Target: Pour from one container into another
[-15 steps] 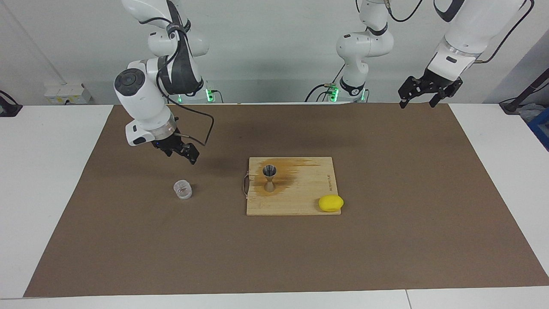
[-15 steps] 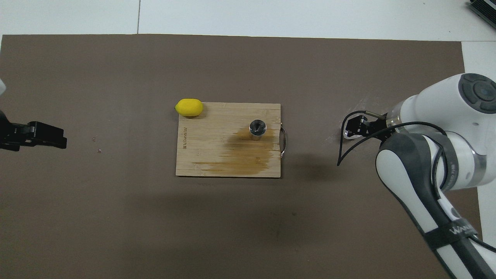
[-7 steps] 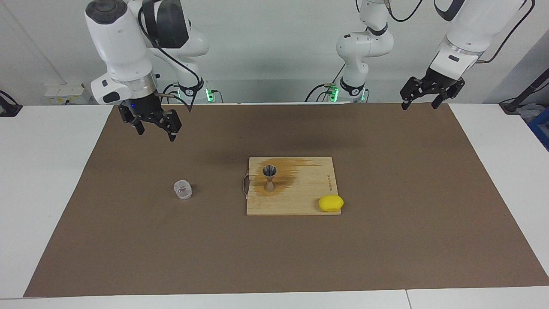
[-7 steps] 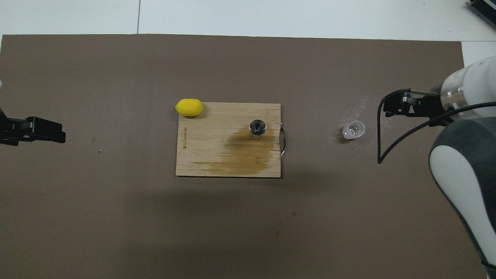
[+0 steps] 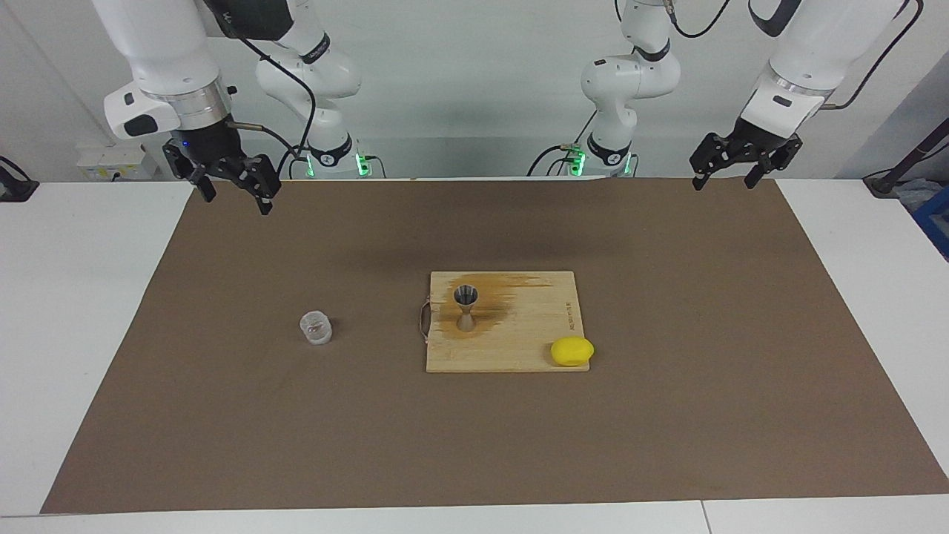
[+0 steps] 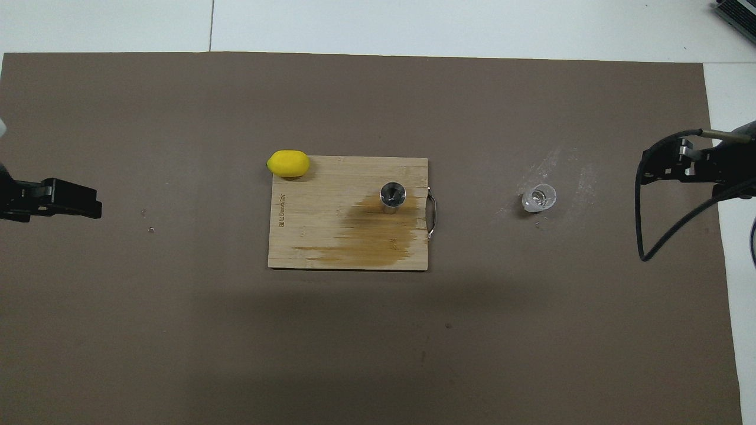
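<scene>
The clear cup [image 5: 316, 327] [image 6: 540, 198] stands upright on the brown mat, by itself, toward the right arm's end of the table. Beside it on the wooden board [image 5: 519, 348] [image 6: 331, 200] stands the metal jigger [image 5: 465, 306] [image 6: 392, 196], upright in a brown wet stain. My right gripper [image 5: 233, 199] [image 6: 649, 171] hangs open and empty, high over the mat's edge by the right arm's base and well apart from the cup. My left gripper [image 5: 723, 180] [image 6: 88, 206] waits open and empty over the mat's edge at the left arm's end.
A yellow lemon-like lump [image 5: 571, 351] [image 6: 288, 163] lies at the board's corner, farther from the robots than the jigger. The board has a metal handle [image 6: 433, 211] on the side that faces the cup. Whitish smears mark the mat around the cup.
My right gripper has risen and drawn back from just above the cup toward the right arm's base. The cup, jigger and left arm have stayed put.
</scene>
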Robot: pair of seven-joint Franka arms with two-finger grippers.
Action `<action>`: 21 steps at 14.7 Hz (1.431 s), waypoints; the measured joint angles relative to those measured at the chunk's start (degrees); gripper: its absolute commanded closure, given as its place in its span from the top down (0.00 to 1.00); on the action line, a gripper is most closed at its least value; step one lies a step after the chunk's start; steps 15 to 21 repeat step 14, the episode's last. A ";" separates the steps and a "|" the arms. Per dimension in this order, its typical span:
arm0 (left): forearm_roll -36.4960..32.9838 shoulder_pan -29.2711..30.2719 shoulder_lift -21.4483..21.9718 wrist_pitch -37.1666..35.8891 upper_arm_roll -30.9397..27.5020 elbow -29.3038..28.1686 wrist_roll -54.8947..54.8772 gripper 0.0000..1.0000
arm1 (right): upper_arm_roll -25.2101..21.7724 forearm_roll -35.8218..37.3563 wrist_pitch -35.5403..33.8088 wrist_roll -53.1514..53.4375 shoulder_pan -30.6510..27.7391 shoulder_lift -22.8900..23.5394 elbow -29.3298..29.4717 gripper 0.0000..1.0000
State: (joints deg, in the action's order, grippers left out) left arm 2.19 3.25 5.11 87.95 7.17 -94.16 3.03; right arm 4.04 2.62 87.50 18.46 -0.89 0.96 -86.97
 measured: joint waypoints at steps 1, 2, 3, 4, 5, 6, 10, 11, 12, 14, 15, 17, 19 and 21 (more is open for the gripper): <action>0.00 0.00 0.00 0.00 -0.01 0.00 0.00 1.00 | 0.04 -0.88 -0.04 -0.11 0.02 -0.16 -0.54 1.00; 0.00 0.00 0.00 0.00 -0.02 0.00 0.00 1.00 | 0.07 -1.55 -0.14 -0.68 0.04 -0.40 -1.17 1.00; 0.00 0.00 0.00 0.00 -0.02 -0.01 0.00 1.00 | 0.11 -1.81 -0.23 -1.25 0.09 -0.70 -1.83 1.00; 0.00 0.00 0.00 0.00 -0.02 -0.01 0.00 1.00 | 0.13 -1.90 -0.23 -1.47 0.18 -1.07 -2.48 1.00; 0.00 0.00 0.00 0.00 -0.02 -0.01 0.00 1.00 | 0.13 -1.91 -0.23 -1.50 0.27 -1.46 -3.10 1.00; 0.00 0.00 0.00 0.00 -0.02 -0.01 0.00 1.00 | 0.13 -1.90 -0.23 -1.62 0.29 -1.82 -3.62 1.00; 0.00 0.00 0.00 0.00 -0.02 -0.02 0.00 1.00 | -0.01 -1.80 0.11 -3.70 0.25 -2.41 -4.75 1.00; 0.00 0.00 0.00 0.00 -0.02 -0.03 0.00 1.00 | -0.01 -1.80 0.12 -3.88 0.25 -2.43 -4.86 1.00; 0.00 0.00 0.00 0.00 -0.02 -0.03 0.00 1.00 | -0.01 -1.80 0.14 -4.00 0.25 -2.46 -4.95 1.00; 0.00 0.00 0.00 0.00 -0.02 -0.03 0.00 1.00 | -0.03 -1.80 0.14 -4.04 0.25 -2.53 -5.03 1.00; 0.00 0.00 0.00 0.00 -0.02 -0.03 0.00 1.00 | -0.03 -1.80 0.14 -4.04 0.25 -2.53 -5.03 1.00; 0.00 0.00 0.00 0.00 -0.02 -0.03 0.00 1.00 | -0.03 -1.80 0.14 -4.04 0.25 -2.53 -5.03 1.00; 0.00 0.00 0.00 0.00 -0.02 -0.03 0.00 1.00 | -0.03 -1.80 0.14 -4.04 0.25 -2.53 -5.03 1.00; 0.00 0.00 0.00 0.00 -0.02 -0.03 0.00 1.00 | -0.03 -1.80 0.14 -4.04 0.25 -2.53 -5.03 1.00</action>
